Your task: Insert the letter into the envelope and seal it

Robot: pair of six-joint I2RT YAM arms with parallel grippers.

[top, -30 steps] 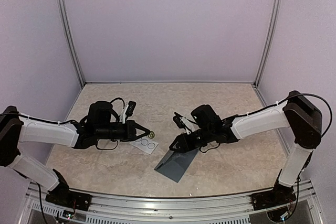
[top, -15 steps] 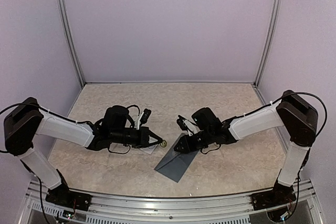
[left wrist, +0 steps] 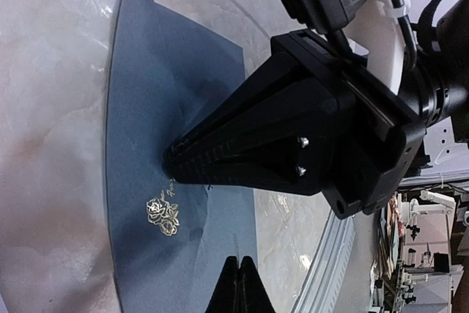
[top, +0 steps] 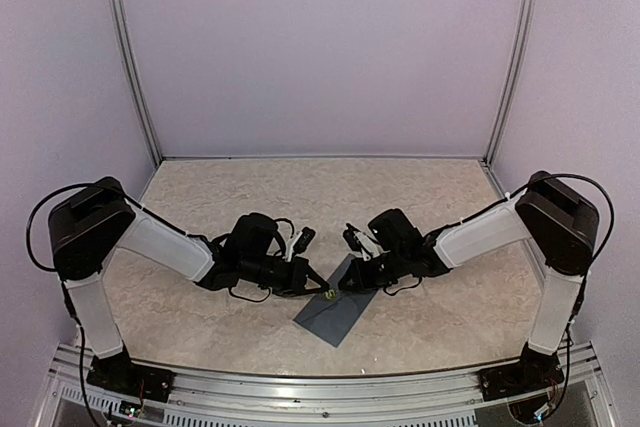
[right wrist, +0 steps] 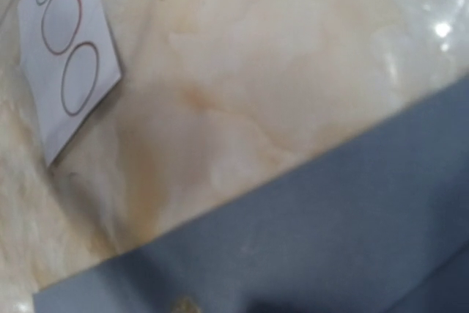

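The dark slate envelope [top: 335,315] lies flat on the marble table near the front centre, and it fills the left wrist view [left wrist: 146,108] and the lower right wrist view [right wrist: 330,240]. A small gold rose sticker [left wrist: 163,215] is held over its face. My left gripper [left wrist: 239,260] is shut, its tips holding the sticker; from above it [top: 322,288] meets the envelope's upper left edge. My right gripper [left wrist: 170,170] is shut to a point, pressing on the envelope beside the sticker. The letter is not visible.
A white strip with three red-outlined circles [right wrist: 69,56] lies on the table left of the envelope, under my left arm in the top view. The table's metal front rail [top: 320,392] runs close below the envelope. Both arms converge at the centre.
My left arm swung right from the white strip to the envelope, bringing the gold sticker along. My right gripper closed and settled its tips on the envelope.
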